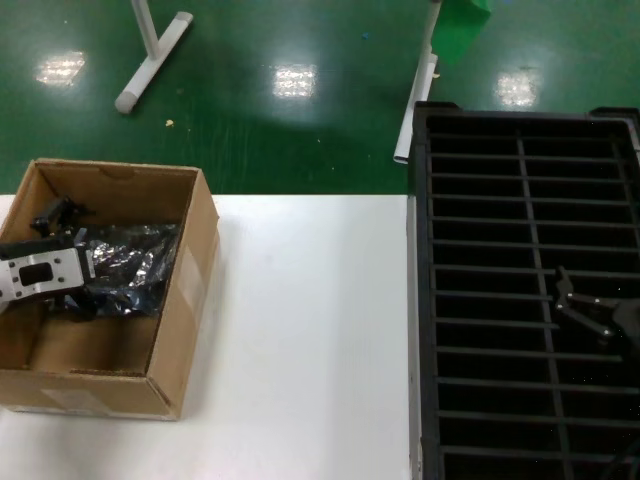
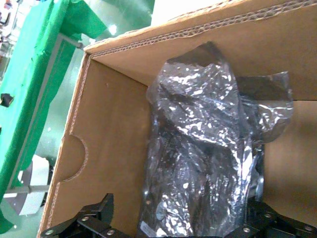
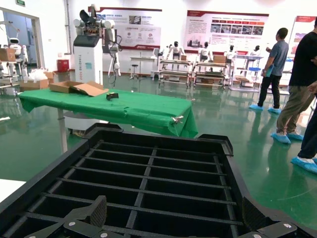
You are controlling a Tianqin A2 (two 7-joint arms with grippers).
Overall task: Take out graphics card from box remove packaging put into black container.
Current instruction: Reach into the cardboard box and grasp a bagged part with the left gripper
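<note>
graphics card, not seen bare, presumably lies inside the crinkly grey bag (image 2: 208, 148) in the cardboard box (image 1: 190, 290) at the left of the white table (image 1: 310, 330). left gripper (image 2: 173, 225) is down in the box, its jaws apart on either side of the bag's near end, not yet closed. the step in hand is the first one, taking the bagged card out. next the jaws need to close firmly on the bag and card together, then lift clear of the box walls. right gripper (image 1: 585, 315) waits over the black slotted crate (image 1: 520, 180), jaws apart and empty.
</note>
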